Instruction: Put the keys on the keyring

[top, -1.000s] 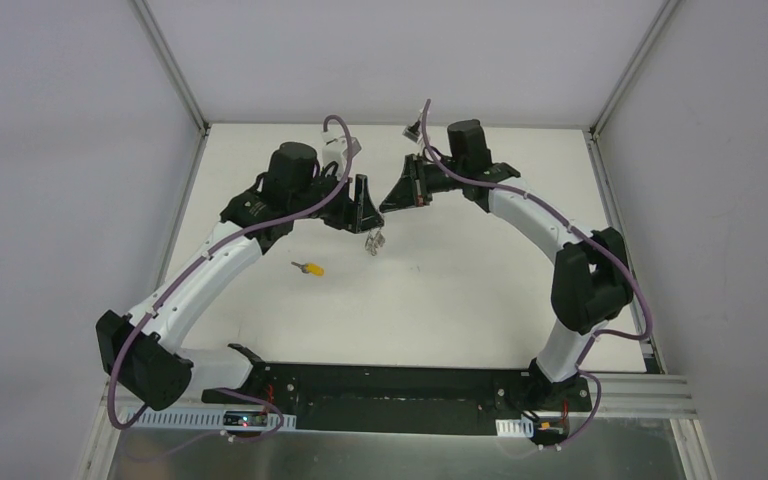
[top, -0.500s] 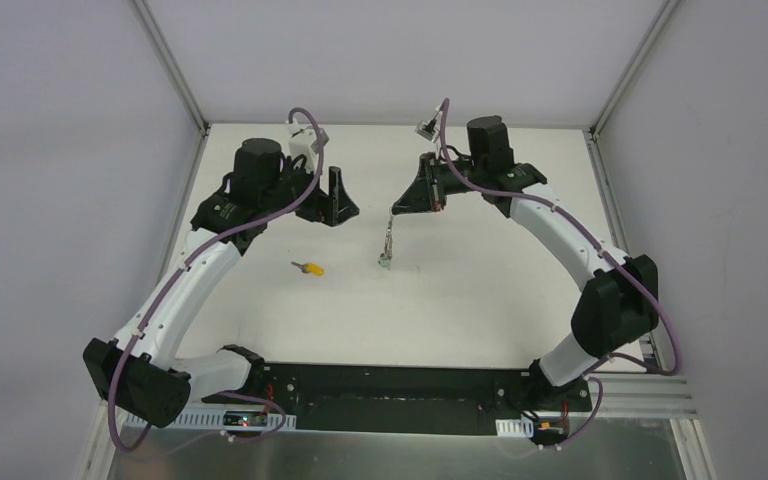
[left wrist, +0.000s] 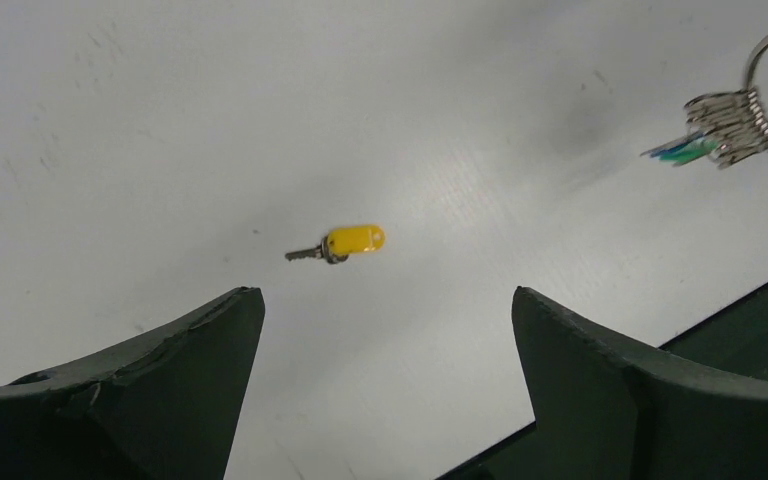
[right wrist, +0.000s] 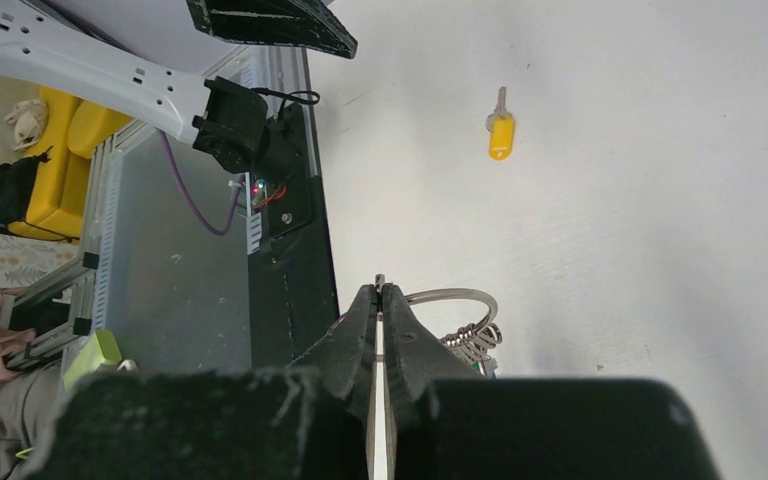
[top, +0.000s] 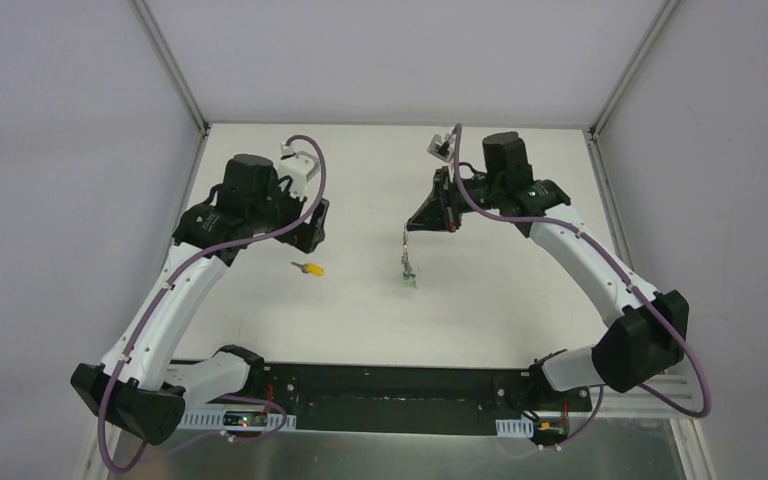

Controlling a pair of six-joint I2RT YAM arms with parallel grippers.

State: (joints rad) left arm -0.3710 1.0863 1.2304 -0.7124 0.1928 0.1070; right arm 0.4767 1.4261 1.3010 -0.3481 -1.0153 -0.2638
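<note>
Just ahead of my wide-open left gripper (left wrist: 385,296), the yellow key (left wrist: 345,242) lies flat on the table (left wrist: 160,120); I want to drop straight down and pinch its plastic head squarely. My right gripper (right wrist: 380,300) is clamped on the keyring (right wrist: 450,297).

the loose key (left wrist: 345,242) has a yellow head and a silver blade. the keyring (left wrist: 735,118) with its small keys is silver; two heads (left wrist: 682,152) at its end look green and blue, though they are tiny. the table (top: 500,300) is plain white. the left gripper (left wrist: 387,292) is dark green-black, the cables (top: 321,165) purple.
</note>
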